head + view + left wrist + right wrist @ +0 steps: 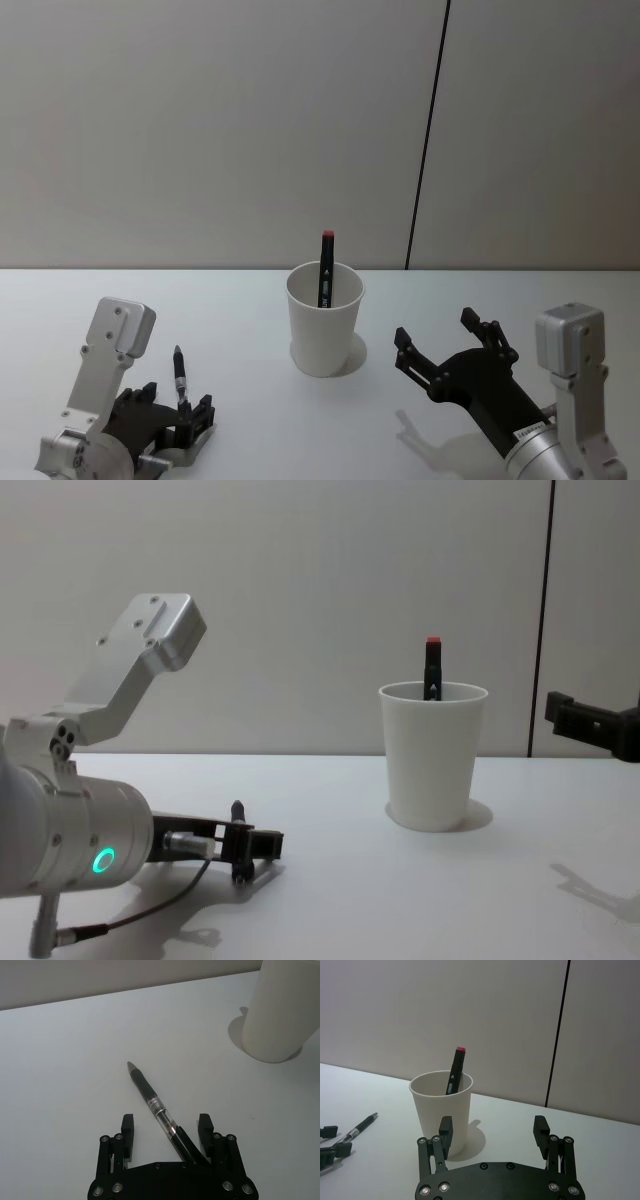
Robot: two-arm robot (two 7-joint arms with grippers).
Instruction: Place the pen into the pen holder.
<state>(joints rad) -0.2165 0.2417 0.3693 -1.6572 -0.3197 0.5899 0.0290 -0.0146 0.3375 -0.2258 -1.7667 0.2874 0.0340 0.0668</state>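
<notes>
A black pen [150,1100] with a clear barrel lies flat on the white table. Its rear end sits between the fingers of my left gripper [166,1127], which is open and low over the table, with neither finger touching the pen. The head view shows the pen [180,372] and my left gripper [180,405] at the front left. The pen holder [325,325], a white paper cup, stands upright at the table's middle. A black marker with a red cap [325,262] leans inside it. My right gripper [437,332] hovers open to the right of the cup, holding nothing.
The white table [250,420] runs back to a plain grey wall with a dark vertical seam [425,150]. Bare tabletop lies between the pen and the cup [275,1015].
</notes>
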